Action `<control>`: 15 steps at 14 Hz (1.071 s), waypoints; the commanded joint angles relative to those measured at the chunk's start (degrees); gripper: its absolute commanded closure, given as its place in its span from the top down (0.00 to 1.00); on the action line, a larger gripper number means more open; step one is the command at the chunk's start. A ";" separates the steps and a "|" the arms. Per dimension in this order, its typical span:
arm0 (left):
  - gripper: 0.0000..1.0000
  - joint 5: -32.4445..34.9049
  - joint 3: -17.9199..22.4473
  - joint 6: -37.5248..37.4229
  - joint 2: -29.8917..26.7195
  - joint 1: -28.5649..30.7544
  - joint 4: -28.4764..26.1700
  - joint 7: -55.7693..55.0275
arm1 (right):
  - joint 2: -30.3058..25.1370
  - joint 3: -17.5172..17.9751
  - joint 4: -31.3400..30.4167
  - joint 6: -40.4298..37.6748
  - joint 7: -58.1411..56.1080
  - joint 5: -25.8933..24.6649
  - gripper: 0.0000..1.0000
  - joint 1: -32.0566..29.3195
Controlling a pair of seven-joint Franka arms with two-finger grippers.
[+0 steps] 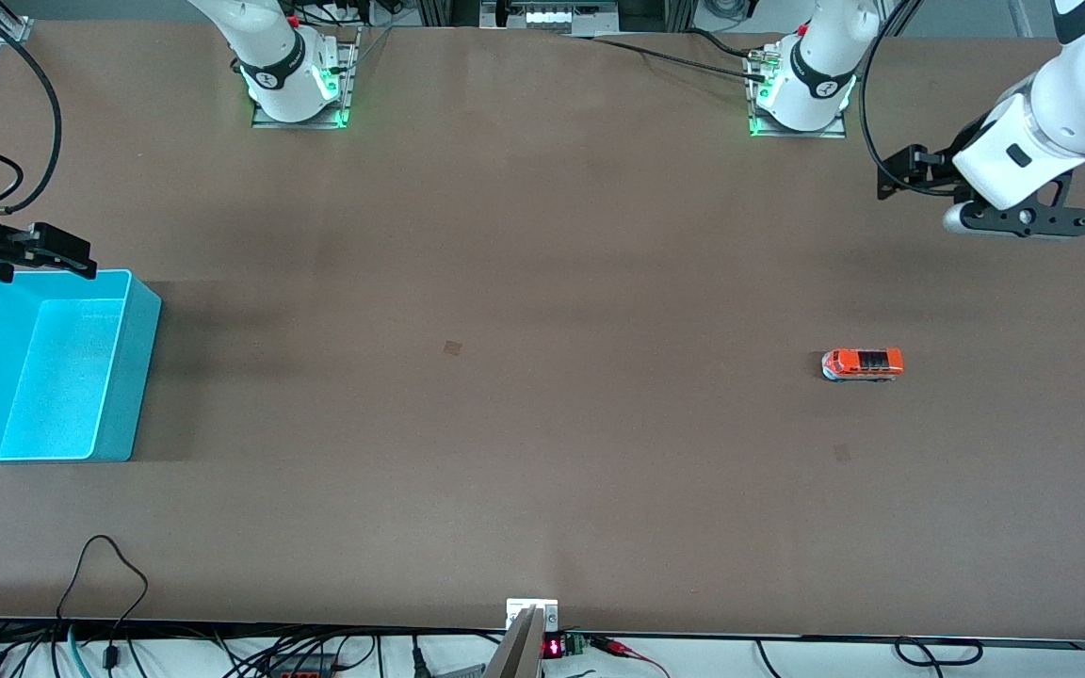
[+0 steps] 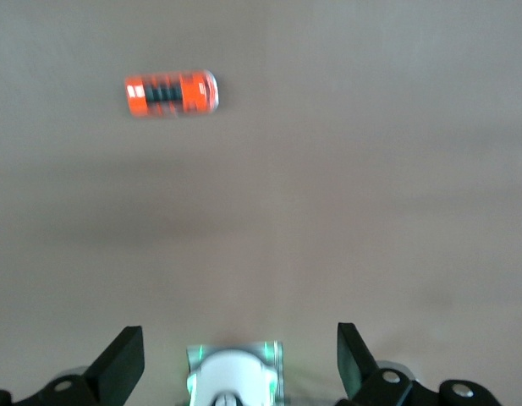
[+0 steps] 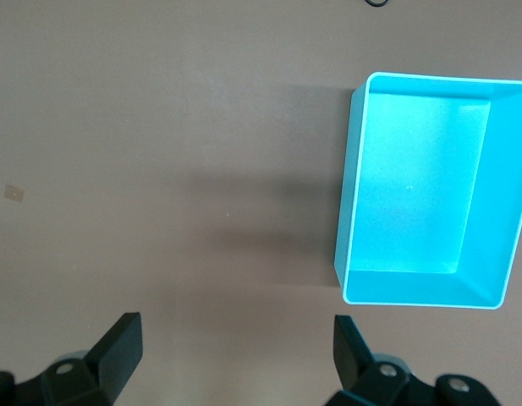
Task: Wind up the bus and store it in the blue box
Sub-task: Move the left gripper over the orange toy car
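Left gripper (image 2: 239,359) wide open, empty, up over table: drop square onto bus (image 1: 863,363), pinch its sides; right gripper (image 3: 235,355) open, empty, waits by blue box (image 1: 133,377).

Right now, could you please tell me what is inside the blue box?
Nothing: the blue box shows only its bare speckled floor. No part of its inside is covered. The bus sits on the table, toward the left arm's end.

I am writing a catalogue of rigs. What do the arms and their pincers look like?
Both arms have glossy white rounded shells with black joint bands, black cables, and green-lit bases. The left pincer and right pincer each have two black wedge-shaped fingers on a black mount.
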 commanded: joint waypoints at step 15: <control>1.00 7.92 0.24 16.38 16.04 8.59 -0.95 68.25 | -0.29 0.47 0.04 0.05 0.86 0.13 1.00 0.73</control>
